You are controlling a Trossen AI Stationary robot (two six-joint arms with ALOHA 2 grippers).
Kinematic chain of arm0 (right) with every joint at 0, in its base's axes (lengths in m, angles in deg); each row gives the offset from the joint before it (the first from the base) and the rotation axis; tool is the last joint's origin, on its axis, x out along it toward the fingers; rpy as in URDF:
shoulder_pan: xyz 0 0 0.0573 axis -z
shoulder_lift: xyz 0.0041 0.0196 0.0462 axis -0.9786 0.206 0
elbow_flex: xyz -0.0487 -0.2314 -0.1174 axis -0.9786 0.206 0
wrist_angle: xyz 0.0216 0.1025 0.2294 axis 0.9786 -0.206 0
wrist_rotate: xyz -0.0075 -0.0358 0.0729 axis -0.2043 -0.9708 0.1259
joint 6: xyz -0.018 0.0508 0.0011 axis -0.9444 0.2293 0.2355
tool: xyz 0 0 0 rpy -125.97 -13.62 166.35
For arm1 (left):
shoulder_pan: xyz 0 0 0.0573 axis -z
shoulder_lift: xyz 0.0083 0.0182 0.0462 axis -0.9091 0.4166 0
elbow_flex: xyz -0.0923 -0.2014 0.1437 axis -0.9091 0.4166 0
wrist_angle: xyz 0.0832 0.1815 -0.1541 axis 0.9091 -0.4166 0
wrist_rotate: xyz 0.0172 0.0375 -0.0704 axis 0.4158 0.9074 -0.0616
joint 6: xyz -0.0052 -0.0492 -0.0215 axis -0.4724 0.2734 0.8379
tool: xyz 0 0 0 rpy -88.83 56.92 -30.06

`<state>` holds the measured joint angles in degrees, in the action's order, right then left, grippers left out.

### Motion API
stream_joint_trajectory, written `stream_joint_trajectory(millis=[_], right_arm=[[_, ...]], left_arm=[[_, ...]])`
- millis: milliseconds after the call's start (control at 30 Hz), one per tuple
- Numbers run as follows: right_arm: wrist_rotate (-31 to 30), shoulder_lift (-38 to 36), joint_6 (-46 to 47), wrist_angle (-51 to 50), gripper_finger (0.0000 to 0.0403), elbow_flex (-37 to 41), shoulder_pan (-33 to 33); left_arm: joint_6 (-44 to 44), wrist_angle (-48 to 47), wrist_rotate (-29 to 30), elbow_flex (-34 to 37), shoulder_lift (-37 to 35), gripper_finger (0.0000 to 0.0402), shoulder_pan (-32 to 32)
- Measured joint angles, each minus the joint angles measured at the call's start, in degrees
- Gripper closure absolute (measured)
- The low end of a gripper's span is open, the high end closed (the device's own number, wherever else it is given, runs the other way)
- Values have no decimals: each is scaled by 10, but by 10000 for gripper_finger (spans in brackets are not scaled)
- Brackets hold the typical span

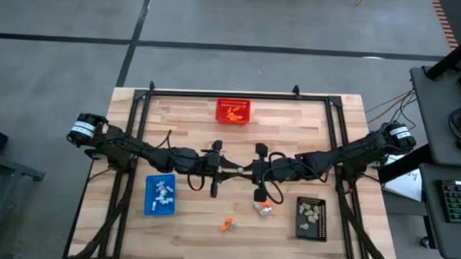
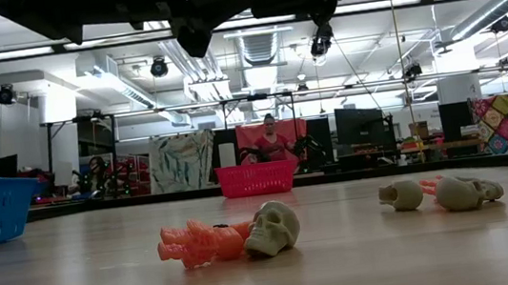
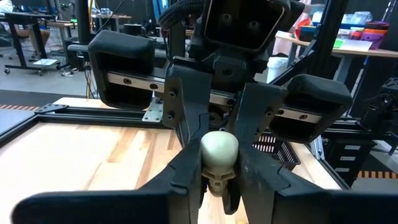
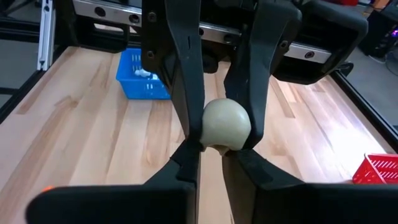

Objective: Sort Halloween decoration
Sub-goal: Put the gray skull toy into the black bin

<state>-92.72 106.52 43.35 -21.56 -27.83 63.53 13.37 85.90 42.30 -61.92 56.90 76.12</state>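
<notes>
High view shows your left tool (image 1: 227, 172) and right tool (image 1: 243, 173) meeting mid-frame, both closed on one pale skull (image 3: 219, 157), likely a handover. Other trinkets (image 1: 263, 208) wait on the surface (image 1: 193, 113) lower right of centre.

The table (image 1: 189, 220) is pale wood in planks, smooth with a soft sheen. The skull (image 3: 218, 155) looks like matt moulded plastic, as do the orange trinkets (image 2: 196, 243). The fingers (image 3: 186, 124) are dark matt plastic, and behind them runs a bare metal rail (image 3: 127, 79). The red basket (image 1: 233, 111) is glossy mesh plastic
</notes>
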Motion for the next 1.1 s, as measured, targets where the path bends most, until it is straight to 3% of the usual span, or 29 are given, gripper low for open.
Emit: stream_joint_trajectory(millis=[800, 1100], right_arm=[[-1, 1, 15, -27, 365, 0, 0], [-1, -28, 39, -114, 365, -1, 0]], left_arm=[[3, -38, -14, 0, 0, 219, 1], [4, -126, -9, 2, -32, 201, 0]])
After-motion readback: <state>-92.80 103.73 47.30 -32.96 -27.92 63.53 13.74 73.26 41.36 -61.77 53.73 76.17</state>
